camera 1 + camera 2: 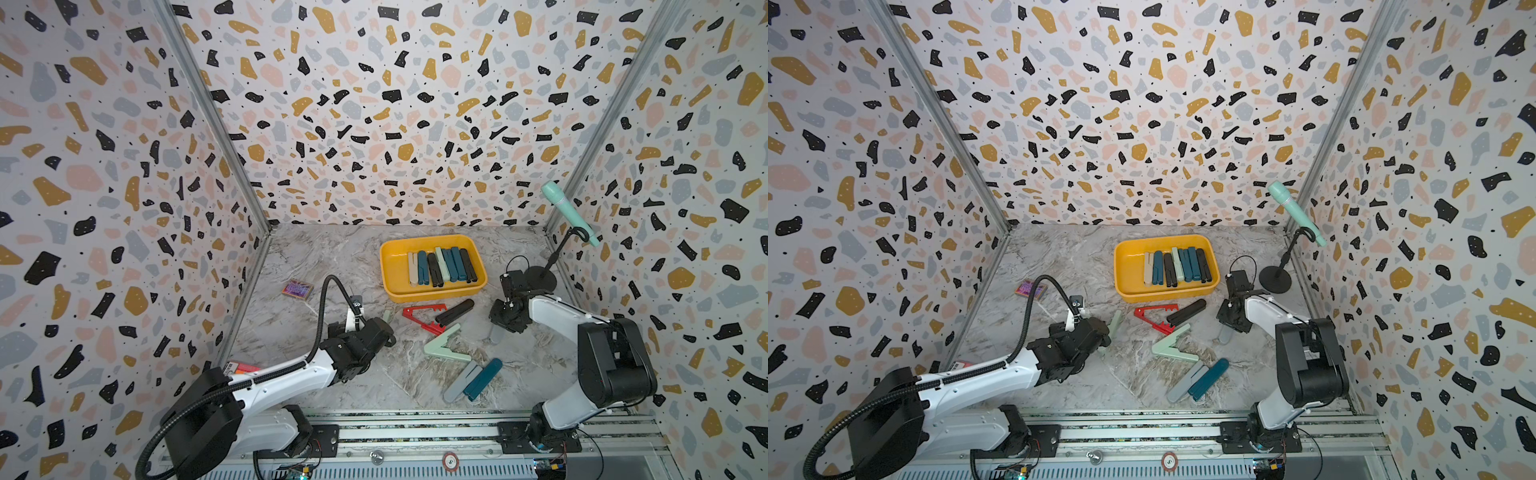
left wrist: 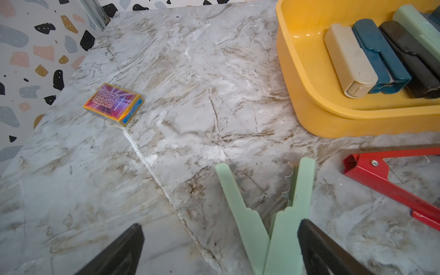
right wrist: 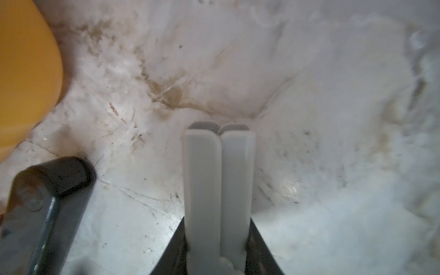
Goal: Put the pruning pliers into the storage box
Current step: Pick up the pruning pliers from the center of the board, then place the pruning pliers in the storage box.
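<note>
Right wrist: right claw (image 3: 217, 240) pinching grey pliers (image 3: 217, 176) | left claw (image 2: 220, 227) spread | card box (image 2: 113, 103) print unreadable

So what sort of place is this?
Probably a purpose-built robot test booth: terrazzo-print panels enclose three sides, and the left arm and right arm sit on an aluminium rail fronting a marble-look tabletop.

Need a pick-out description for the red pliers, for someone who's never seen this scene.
Find the yellow storage box at the back of the marble table. Just in front of its near wall lie the red pliers, arms spread open, next to a closed black pair. They're the only red tool in the scene.
</note>
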